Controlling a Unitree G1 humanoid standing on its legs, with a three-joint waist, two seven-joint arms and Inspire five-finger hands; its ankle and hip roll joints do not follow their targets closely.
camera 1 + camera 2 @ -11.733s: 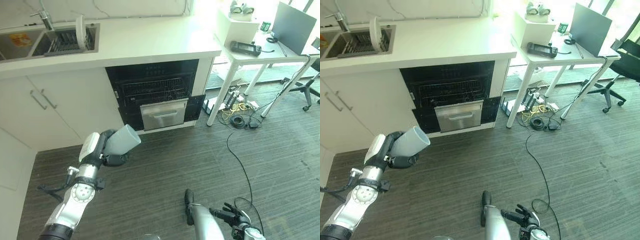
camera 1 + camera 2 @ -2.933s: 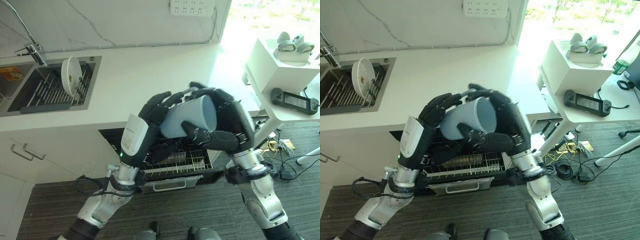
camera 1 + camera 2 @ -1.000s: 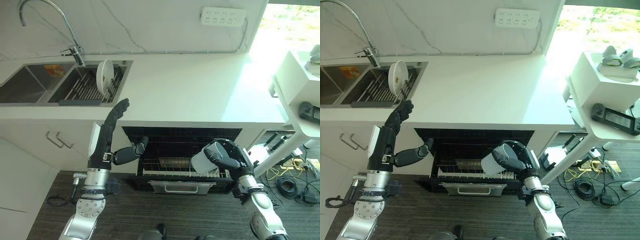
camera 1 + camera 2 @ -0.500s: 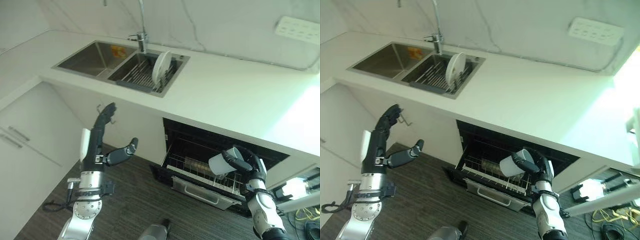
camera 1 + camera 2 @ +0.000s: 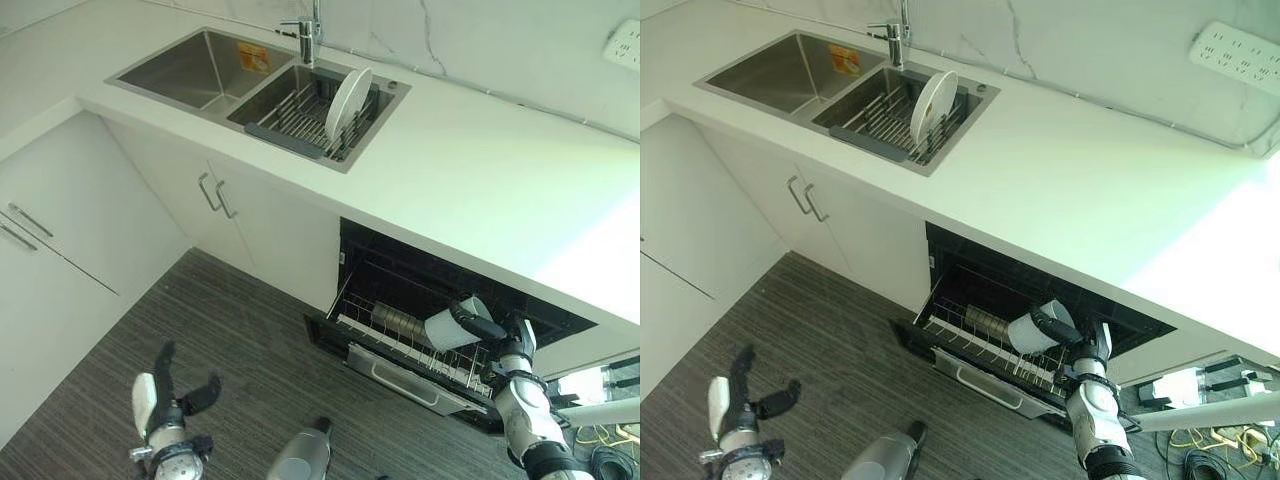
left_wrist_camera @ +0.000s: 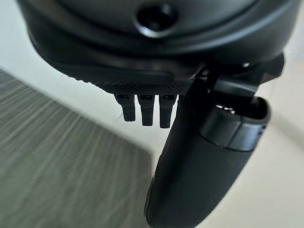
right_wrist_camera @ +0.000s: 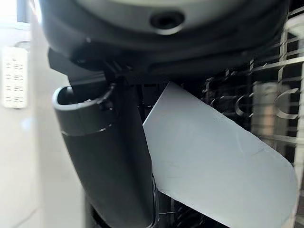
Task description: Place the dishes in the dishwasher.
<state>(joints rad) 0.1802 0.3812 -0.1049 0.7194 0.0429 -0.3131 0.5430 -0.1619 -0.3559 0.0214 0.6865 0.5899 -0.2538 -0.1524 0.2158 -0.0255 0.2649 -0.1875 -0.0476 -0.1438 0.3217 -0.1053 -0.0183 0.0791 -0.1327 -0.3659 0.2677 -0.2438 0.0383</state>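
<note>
The right hand [image 5: 492,330], curled round the cup [image 5: 446,328], holds it over the rack [image 5: 400,345]; releasing early could topple it.

Cup [image 7: 223,161] base cut off toward 5 o'clock, upper part hidden behind right hand [image 7: 109,156]; dishwasher rack [image 7: 266,99] blurred.

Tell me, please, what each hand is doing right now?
Left hand: open, holding nothing.
Right hand: shut on the cup.
</note>
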